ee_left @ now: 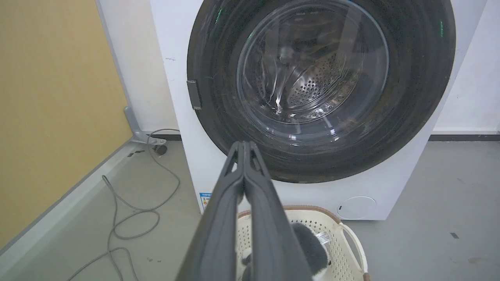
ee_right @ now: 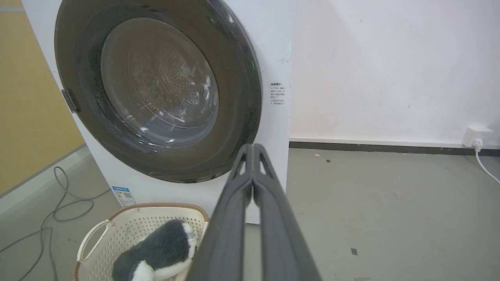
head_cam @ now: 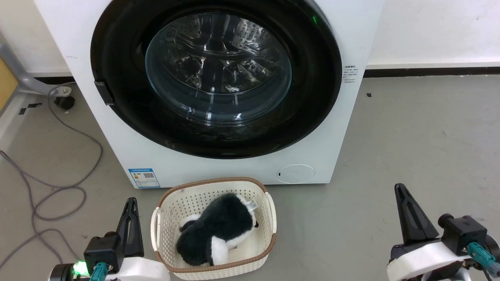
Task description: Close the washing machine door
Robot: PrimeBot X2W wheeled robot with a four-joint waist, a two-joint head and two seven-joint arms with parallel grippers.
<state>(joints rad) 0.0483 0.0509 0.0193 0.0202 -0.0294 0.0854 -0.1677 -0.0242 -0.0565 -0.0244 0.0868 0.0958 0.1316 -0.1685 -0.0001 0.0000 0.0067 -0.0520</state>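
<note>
Black washing machine door (head_cam: 117, 58) being seen flush at 12 o'clock; left gripper (head_cam: 131, 203), 7 o'clock, right gripper (head_cam: 400, 189), 5 o'clock, being held pressed together.

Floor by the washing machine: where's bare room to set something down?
Free: the floor right of the basket, between the machine and the right gripper. Crowded: the left, where a cable loops, and the middle, taken by the basket.

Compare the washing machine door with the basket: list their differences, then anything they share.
The door is glossy black with a clear window; the basket is cream and perforated. The door stands upright, shut against the machine; the basket sits on the floor, open-topped, holding a plush toy. Both lie at the machine's front.
</note>
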